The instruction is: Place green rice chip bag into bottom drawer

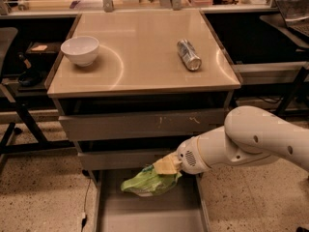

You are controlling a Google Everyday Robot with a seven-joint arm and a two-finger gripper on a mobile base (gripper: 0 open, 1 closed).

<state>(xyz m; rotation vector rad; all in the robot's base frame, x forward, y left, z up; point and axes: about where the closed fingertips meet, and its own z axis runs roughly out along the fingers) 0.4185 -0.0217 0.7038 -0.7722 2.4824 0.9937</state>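
Camera view, looking down on a grey metal cabinet with a tan counter [145, 76] on top. The white robot arm [256, 139] enters from the right and reaches leftward in front of the cabinet, below counter level. Its end effector [165, 166], with pale tan fingers [163, 164], is closed on the upper right end of the green rice chip bag [145, 182]. The bag hangs down and to the left from the grip, lying roughly crosswise. The bag is over the rear part of the bottom drawer [149, 215], which is pulled out toward the camera, showing a flat grey floor and thin side rails. Whether the bag's lower edge touches that floor cannot be told. Just behind the bag is the front of the middle drawer [120, 159], and above that the front of the top drawer [140, 125]. On the counter, a white bowl [80, 50] stands upright near the left edge, and a silver can [188, 54] lies on its side toward the right, well apart from the bowl. A speckled floor [43, 192] surrounds the cabinet.
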